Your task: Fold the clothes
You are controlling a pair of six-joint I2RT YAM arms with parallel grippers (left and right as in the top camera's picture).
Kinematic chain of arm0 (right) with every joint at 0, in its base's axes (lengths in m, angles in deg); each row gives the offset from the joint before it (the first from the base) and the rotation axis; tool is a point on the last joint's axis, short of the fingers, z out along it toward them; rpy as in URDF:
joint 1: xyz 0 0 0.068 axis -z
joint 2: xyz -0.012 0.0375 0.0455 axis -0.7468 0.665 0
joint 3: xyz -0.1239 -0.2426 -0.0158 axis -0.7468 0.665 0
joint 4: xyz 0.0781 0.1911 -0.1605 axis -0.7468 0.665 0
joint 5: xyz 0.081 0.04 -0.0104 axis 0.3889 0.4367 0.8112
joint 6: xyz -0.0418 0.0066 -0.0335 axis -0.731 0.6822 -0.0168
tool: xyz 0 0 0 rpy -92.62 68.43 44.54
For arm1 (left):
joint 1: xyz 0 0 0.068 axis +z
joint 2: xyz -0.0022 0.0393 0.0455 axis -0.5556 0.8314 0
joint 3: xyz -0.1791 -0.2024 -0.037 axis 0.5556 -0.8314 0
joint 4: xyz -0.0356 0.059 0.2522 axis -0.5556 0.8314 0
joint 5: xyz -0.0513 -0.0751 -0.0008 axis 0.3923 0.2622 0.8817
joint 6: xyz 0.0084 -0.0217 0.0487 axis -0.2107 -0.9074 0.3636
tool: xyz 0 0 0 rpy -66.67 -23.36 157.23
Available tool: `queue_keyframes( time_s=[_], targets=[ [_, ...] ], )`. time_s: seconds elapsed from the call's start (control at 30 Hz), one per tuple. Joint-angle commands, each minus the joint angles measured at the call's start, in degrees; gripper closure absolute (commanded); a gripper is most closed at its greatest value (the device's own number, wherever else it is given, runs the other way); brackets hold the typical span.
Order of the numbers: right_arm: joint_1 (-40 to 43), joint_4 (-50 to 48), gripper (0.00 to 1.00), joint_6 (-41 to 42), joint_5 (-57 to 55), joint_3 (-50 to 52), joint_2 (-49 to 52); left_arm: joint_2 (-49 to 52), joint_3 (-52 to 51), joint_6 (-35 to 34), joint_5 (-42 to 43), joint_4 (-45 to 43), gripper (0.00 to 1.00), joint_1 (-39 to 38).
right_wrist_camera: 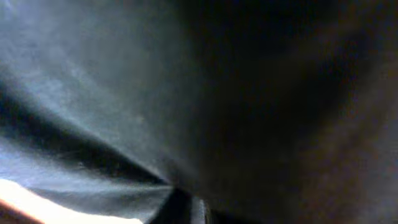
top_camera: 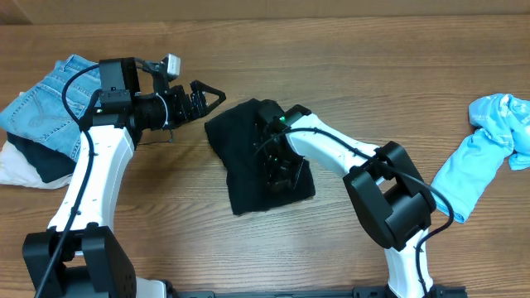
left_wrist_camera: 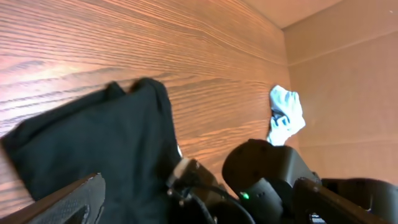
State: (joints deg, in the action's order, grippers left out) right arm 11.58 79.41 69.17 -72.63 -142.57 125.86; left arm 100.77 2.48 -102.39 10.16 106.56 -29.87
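The black T-shirt (top_camera: 240, 145) lies folded into a compact patch at the middle of the table. My right gripper (top_camera: 280, 174) reaches down onto its right half and is shut, with dark cloth creasing toward its jaws. In the right wrist view the black T-shirt (right_wrist_camera: 124, 81) fills the frame. My left gripper (top_camera: 214, 103) hovers open just off the shirt's upper left corner, with nothing between its fingers. In the left wrist view the black T-shirt (left_wrist_camera: 106, 137) lies ahead, and the right arm (left_wrist_camera: 267, 180) crosses it.
Blue denim jeans (top_camera: 45, 103) lie at the far left on a dark garment (top_camera: 41, 161) and a white one (top_camera: 15, 170). A light blue garment (top_camera: 489, 149) (left_wrist_camera: 286, 112) lies at the right edge. Bare wood surrounds the shirt.
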Motion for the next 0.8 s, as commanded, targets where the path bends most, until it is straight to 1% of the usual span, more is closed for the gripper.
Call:
queue_keyframes(
  time_s=[0.0,0.03,0.1,0.23,0.3,0.33,0.37,0.4,0.43,0.5,0.6,0.67,0.77],
  targets=[
    [5.7,0.0,0.96,-0.2,-19.3,0.4,4.7,-1.0,1.0,3.1,2.8,0.5,0.04,0.2],
    [7.5,0.4,0.96,-0.3,-22.0,0.4,5.1,-1.0,1.0,4.7,2.3,0.9,0.05,0.2],
    [11.5,0.3,0.96,0.0,-29.0,0.1,5.0,-1.0,1.0,7.2,-1.9,2.5,0.06,0.2],
    [17.8,1.3,0.96,-0.1,-30.0,-4.7,4.9,-0.8,0.9,13.9,-18.9,6.7,0.08,-2.5],
    [19.2,4.8,0.96,-0.1,-28.6,-8.2,4.8,-0.2,0.4,15.5,-25.1,6.6,0.06,-5.2],
    [19.7,7.7,0.96,-0.2,-25.0,-10.7,4.6,0.9,0.2,15.8,-30.2,6.6,0.03,-7.3],
    [20.0,10.7,0.94,-3.1,-18.0,-13.2,4.2,2.0,0.2,15.8,-32.0,6.4,0.00,-8.6],
    [20.2,13.6,0.90,-6.9,-8.0,-15.9,3.2,3.9,0.2,15.8,-32.2,5.6,0.00,-10.2],
    [20.3,15.4,0.86,-8.1,-1.3,-18.0,2.0,5.9,0.2,15.8,-31.6,4.6,0.00,-11.5],
    [20.2,15.4,0.85,-8.0,6.4,-19.6,-0.5,9.0,0.2,13.3,-30.9,2.7,0.00,-13.0],
    [19.7,13.4,0.85,-8.0,11.7,-19.6,-2.1,13.1,0.2,9.8,-23.7,-2.6,0.00,-13.3],
    [19.2,10.4,0.86,-7.2,14.9,-18.8,-2.0,15.9,0.2,7.5,-21.5,-5.3,0.00,-13.3],
    [18.5,1.4,0.96,-1.7,14.8,-14.5,-2.0,20.0,0.2,4.4,-18.3,-8.2,0.00,-13.3]
  ],
)
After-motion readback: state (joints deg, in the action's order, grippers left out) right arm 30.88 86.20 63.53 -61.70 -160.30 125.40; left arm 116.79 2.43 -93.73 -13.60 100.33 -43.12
